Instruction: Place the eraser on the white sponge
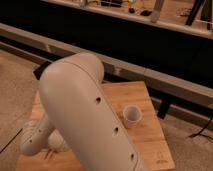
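My large cream arm [85, 115] fills the middle of the camera view and covers most of the wooden table [150, 140]. The gripper is not in view; it is hidden behind or below the arm. The eraser and the white sponge are hidden or out of view. A rounded arm joint [35, 140] shows at the lower left over the table.
A small white cup [132, 115] stands upright on the table to the right of the arm. A dark object [42, 70] pokes out behind the arm at the table's far left corner. A long grey rail [165, 82] and dark wall run behind the table.
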`<state>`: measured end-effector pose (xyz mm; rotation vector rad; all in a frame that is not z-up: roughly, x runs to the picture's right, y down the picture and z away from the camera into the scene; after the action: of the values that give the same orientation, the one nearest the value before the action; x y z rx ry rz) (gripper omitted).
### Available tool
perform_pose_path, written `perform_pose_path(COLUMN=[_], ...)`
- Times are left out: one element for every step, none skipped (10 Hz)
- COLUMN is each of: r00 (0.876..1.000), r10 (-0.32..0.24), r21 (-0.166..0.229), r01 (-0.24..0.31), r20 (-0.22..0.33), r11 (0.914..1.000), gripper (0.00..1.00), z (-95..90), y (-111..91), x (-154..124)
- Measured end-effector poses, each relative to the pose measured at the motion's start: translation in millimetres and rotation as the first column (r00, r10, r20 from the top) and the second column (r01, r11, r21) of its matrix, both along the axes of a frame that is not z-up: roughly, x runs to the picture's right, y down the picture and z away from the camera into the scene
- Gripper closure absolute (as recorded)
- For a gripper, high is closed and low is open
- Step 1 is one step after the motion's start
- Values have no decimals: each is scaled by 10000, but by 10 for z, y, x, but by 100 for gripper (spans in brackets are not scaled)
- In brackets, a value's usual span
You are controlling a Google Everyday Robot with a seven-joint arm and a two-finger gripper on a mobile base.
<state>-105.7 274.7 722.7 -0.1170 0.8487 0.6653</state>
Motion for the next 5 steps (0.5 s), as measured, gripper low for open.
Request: perform_pose_path(r00=[10000,10000,10000,10000,9999], r10=[28,53,65,77,99], r21=[68,143,183,219,286], r01=[-28,-52,-64,-76,-97], r20=[-14,-47,-56,-62,-79], r11=[10000,9999,9998,9997,9995], gripper=[100,100,100,100,100], z=[-1,2,4,4,4], y=[-26,-50,-59,-69,-92], x=[8,21,20,17,17])
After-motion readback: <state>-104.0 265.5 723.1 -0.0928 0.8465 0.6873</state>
